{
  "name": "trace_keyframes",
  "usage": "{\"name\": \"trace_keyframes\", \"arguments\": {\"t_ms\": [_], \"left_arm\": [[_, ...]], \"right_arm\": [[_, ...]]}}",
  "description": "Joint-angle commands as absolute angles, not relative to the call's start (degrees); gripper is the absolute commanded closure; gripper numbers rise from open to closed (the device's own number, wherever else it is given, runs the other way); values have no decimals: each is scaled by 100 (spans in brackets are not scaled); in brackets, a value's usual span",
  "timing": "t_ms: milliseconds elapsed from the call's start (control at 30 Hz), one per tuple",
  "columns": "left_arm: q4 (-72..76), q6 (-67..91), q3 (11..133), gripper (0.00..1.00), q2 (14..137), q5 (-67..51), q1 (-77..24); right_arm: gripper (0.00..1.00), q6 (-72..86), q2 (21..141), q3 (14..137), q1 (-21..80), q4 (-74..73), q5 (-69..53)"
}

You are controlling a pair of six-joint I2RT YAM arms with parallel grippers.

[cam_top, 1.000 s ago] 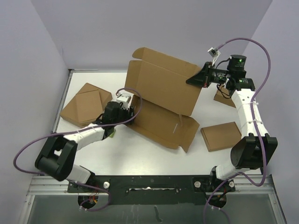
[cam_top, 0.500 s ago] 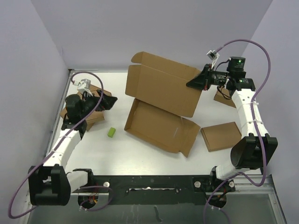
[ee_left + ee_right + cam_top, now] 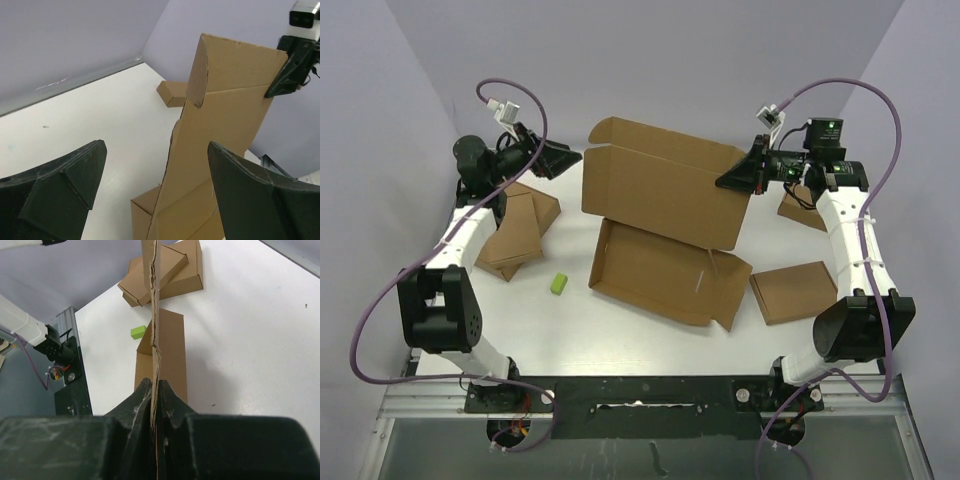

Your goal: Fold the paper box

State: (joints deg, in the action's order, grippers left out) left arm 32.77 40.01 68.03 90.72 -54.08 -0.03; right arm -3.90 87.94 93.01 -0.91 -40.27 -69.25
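Tally: one paper box [image 3: 665, 195] | four flat boxes [image 3: 793, 291] | one green block [image 3: 559, 285] | left jaws spread | right jaws pinching paper box

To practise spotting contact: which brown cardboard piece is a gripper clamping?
The large paper box: the right gripper pinches its upright panel. The smaller flat boxes lie untouched.

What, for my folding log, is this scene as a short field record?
Box: large brown die-cut cardboard mailer box, rear panel raised upright, base flat on white table
Right pincer: shut on raised panel's right edge
Left pincer: open, empty, apart from box
Loose item: small green block, left of box base
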Motion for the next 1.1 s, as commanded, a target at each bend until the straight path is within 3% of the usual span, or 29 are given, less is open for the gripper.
{"name": "trace_keyframes", "arguments": {"t_ms": [0,333,567,767,833,1067], "left_arm": [[3863,4241,7721,19,9685,-6460,-51],[4538,4327,7808,25,10159,-6673,-546],[4820,4416,7980,47,10542,-6654,-723],[6368,5556,7956,81,10970,-6962,-758],[6890,5970,7980,98,11089,-7003,-741],[7288,6084,7627,100,10885,-6661,-588]], "right_arm": [[100,-744,8858,9696,10,-4216,-7207],[100,-853,8946,9861,87,-4355,-7241],[100,-844,8960,9888,123,-4352,-7375],[100,-866,8979,9920,127,-4367,-7383],[100,-869,9010,9952,123,-4381,-7356],[97,-1046,9106,10056,122,-4534,-6984]]}}
